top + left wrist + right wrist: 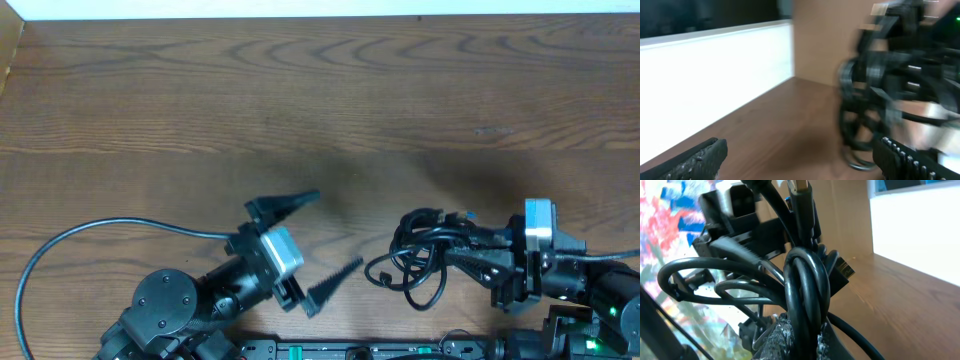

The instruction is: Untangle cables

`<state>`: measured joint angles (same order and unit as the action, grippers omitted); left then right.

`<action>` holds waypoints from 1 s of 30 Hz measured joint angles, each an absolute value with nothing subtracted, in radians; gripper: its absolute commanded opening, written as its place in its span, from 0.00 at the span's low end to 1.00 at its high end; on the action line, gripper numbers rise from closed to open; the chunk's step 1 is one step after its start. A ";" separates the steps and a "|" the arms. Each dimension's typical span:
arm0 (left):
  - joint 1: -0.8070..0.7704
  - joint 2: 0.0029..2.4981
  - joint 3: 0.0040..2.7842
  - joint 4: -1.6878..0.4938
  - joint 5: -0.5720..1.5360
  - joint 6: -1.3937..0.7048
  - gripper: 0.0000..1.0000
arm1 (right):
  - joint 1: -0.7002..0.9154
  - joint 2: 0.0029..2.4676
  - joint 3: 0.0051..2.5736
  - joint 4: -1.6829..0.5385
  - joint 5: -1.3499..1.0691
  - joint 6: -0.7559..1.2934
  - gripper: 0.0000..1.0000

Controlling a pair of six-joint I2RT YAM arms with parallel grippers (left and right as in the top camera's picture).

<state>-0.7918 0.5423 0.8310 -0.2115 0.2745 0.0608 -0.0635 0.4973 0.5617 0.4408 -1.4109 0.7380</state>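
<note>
The cables (420, 252) are a bunched knot of thin black cords at the lower right of the table, with loops trailing toward the front. My right gripper (462, 250) is shut on the bundle from the right; in the right wrist view the cords (805, 285) fill the frame between the fingertips (802, 337), with a plug end (800, 187) sticking up. My left gripper (318, 240) is wide open and empty, to the left of the bundle. In the left wrist view its fingers frame bare table (797, 160), with the blurred cables (860, 115) ahead.
A thicker black wire (90, 235) from the left arm curves across the table's lower left. The table's far edge meets a white wall (320, 8). The left arm base (165, 305) and right arm base (600, 300) sit along the front edge.
</note>
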 measured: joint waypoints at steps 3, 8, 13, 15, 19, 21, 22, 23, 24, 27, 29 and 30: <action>-0.792 0.543 0.831 -0.212 0.177 0.003 0.98 | -0.064 0.497 0.562 0.469 -1.433 0.738 0.01; -0.789 0.560 0.831 -0.211 0.151 -0.050 0.98 | -0.064 0.497 0.562 0.472 -1.449 0.738 0.02; -0.789 0.629 0.831 -0.207 0.252 -0.055 0.98 | -0.064 0.497 0.562 0.476 -1.441 0.762 0.02; -0.789 0.671 0.831 -0.194 0.307 -0.052 0.98 | -0.064 0.497 0.562 0.484 -1.440 0.771 0.02; -0.789 0.751 0.831 -0.138 0.399 -0.051 0.98 | -0.064 0.497 0.562 0.492 -1.438 0.786 0.05; -0.784 0.781 0.831 -0.105 0.440 -0.051 0.98 | -0.071 0.497 0.562 0.493 -1.431 0.789 0.05; -0.782 0.794 0.831 -0.092 0.458 -0.051 0.98 | -0.072 0.497 0.562 0.493 -1.427 0.791 0.06; -0.781 0.804 0.831 -0.082 0.474 -0.049 0.98 | -0.074 0.497 0.562 0.494 -1.423 0.794 0.06; -0.779 0.813 0.831 -0.077 0.490 -0.047 0.98 | -0.075 0.497 0.562 0.495 -1.420 0.796 0.06; -0.777 0.831 0.831 -0.072 0.547 -0.020 0.98 | -0.075 0.497 0.562 0.495 -1.415 0.801 0.07; -0.777 0.834 0.831 -0.070 0.582 0.002 0.98 | -0.074 0.497 0.562 0.497 -1.420 0.804 0.07; -0.777 0.834 0.831 -0.070 0.604 0.013 0.98 | -0.074 0.496 0.562 0.498 -1.421 0.804 0.07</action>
<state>-0.7769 0.8341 0.8310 -0.0704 0.6037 0.0132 -0.0742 0.4965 0.5617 0.4980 -1.4212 0.8043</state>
